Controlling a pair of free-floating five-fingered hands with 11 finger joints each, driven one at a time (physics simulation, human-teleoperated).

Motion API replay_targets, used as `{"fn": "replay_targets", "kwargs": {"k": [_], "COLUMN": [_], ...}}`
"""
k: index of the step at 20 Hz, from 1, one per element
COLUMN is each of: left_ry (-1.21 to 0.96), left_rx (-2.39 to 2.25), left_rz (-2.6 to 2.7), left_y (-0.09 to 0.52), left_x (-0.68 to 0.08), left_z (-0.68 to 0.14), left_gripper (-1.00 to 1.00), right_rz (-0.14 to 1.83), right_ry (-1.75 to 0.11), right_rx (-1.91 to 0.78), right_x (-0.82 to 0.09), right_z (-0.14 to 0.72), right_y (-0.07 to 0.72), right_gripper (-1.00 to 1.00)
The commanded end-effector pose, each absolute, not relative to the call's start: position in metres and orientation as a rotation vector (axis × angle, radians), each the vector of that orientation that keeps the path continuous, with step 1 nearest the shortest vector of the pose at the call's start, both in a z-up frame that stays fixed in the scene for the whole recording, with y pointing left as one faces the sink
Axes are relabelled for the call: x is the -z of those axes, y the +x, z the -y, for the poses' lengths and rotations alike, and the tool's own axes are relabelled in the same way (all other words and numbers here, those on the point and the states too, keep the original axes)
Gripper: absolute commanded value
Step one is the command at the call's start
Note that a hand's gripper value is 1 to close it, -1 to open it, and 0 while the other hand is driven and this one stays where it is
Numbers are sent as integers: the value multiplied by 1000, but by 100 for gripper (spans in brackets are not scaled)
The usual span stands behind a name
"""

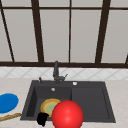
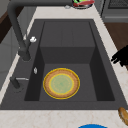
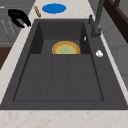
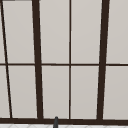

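Note:
My left hand (image 1: 42, 118) hovers over the front edge of the dark sink (image 1: 90, 100), at the left basin's near corner. Its fingers look loosely spread and hold nothing. The same hand appears at the right edge of the left side view (image 2: 121, 58) and at the top left of the right side view (image 3: 18, 17). A yellow-rimmed plate with a green centre (image 2: 61, 83) lies flat in the basin, just behind the hand. A large red ball (image 1: 67, 114) sits low in the front view, right beside the hand, and covers part of the plate.
The black tap (image 1: 56, 71) stands behind the basin, and the drainboard (image 3: 58, 77) takes up the sink's right half. On the counter to the left lie a blue plate (image 1: 7, 102) and a wooden stick (image 1: 10, 116). A red and green dish (image 2: 81, 3) sits at the counter's far right.

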State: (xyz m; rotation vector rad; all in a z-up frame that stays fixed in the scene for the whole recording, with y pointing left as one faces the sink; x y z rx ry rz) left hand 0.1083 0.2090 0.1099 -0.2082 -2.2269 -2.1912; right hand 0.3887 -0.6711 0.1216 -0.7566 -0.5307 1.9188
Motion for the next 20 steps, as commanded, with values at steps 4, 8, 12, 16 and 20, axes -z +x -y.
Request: {"fn": "replay_targets", "kwargs": {"k": [4,8,12,16,20], "left_ry": [-208,-208,-208,-208,-208], "left_rx": [2191,2191,2191,2191,2191], "left_rz": [2227,2227,2227,2227,2227], "left_y": [108,108,108,108,108], "left_x": [-110,-110,-110,-110,-110], "left_z": [-209,-209,-209,-209,-209], "left_gripper": [0,0,0,0,0], "right_rz": [558,496,431,332,326], "right_ry": [-829,-865,-972,-1115,-1121], "right_rx": [-1932,-2004,-2257,-2264,-2225], "right_x": [-99,-102,-99,-87,-96], "right_z": [669,659,658,663,654], "right_y": [391,402,410,417,448], "right_gripper": [100,100,100,100,100]}}
